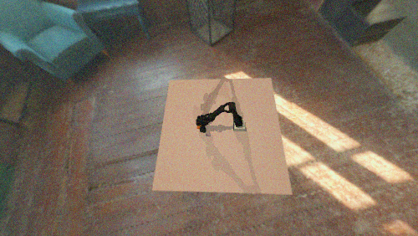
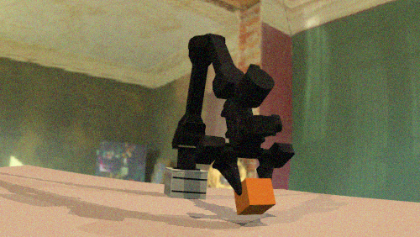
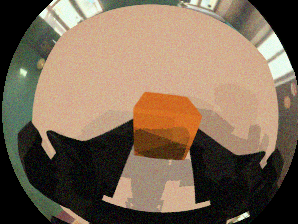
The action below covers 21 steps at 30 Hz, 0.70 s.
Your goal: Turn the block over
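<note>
A plain orange block is held between the two black fingers of my gripper. The gripper is shut on it, with one finger on each of two opposite sides. In the exterior view the block is tilted and hangs a little above the table, with a shadow below it. No mark shows on the faces in view; the faces behind the fingers are hidden, so I cannot tell where the marked side points.
The arm's grey base box with dark stripes stands on the table, behind and left of the block in the exterior view. The arm's shadows lie across the table. An armchair and other furniture stand on the floor beyond the table edges.
</note>
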Each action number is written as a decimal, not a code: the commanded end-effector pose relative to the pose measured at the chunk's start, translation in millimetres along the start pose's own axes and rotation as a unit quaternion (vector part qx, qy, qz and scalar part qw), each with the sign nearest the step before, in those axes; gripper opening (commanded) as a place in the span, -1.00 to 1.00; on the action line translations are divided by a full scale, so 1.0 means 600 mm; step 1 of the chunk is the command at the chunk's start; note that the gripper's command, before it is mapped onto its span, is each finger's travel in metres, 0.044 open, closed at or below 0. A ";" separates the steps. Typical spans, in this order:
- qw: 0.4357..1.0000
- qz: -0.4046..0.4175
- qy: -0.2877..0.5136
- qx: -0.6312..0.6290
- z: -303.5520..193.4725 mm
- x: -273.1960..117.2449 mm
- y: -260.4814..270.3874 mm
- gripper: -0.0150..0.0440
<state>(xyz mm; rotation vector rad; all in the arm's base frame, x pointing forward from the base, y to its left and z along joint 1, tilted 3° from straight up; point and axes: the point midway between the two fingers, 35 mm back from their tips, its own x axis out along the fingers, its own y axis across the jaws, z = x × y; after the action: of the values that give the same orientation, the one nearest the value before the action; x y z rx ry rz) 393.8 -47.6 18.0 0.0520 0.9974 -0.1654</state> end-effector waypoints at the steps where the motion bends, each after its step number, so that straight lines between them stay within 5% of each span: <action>1: 1.000 -0.002 -0.019 -0.003 -0.001 0.008 0.000 -0.49; 21: 0.986 -0.001 -0.166 -0.004 -0.015 0.055 0.001 -0.49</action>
<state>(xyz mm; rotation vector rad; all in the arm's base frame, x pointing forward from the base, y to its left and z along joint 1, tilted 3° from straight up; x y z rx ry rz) 409.9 -49.9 -6.5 0.0252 0.6857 -0.1646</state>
